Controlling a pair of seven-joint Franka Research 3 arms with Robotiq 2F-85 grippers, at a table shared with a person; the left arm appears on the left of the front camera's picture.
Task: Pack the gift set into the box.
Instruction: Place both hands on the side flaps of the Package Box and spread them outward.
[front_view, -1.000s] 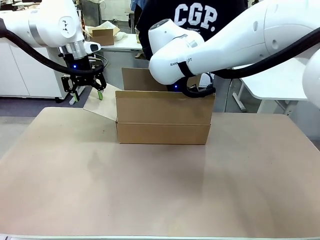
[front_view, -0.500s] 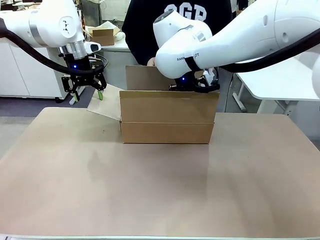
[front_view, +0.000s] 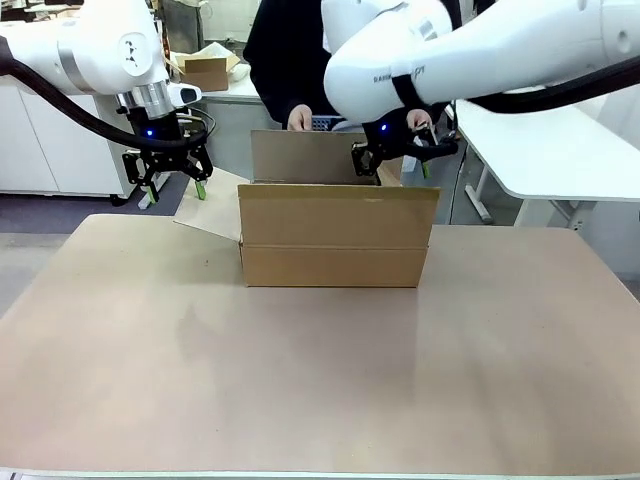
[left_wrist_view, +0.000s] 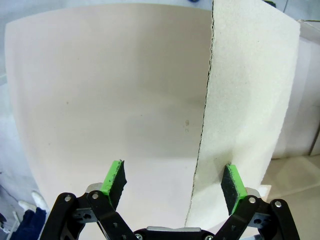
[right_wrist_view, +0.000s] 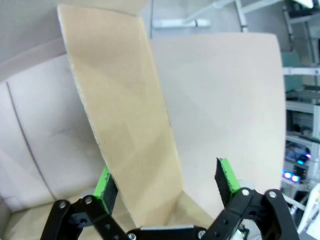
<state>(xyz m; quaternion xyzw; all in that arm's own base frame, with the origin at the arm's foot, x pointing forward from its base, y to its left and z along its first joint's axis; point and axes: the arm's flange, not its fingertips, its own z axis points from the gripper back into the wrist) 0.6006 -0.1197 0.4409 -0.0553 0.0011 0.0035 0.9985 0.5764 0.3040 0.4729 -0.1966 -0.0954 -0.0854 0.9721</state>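
Frontal overview, wrist close-ups of box (front_view: 335, 250)

Bare table (front_view: 300, 380) before the box (front_view: 335, 250); upright rear flap (front_view: 300, 157) and a person's hand (front_view: 299, 120) behind.

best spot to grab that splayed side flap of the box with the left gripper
Pinch the side flap by its free outer edge, coming from above: it slopes out and slightly up from the box, and that thin edge runs between the open left gripper fingers.

The box (front_view: 330, 250) is matt brown corrugated cardboard, rough along its cut flap edge. The desk (front_view: 300, 380) under it looks smooth, matt tan. The fingers (left_wrist_view: 114, 180) carry matt green pads.
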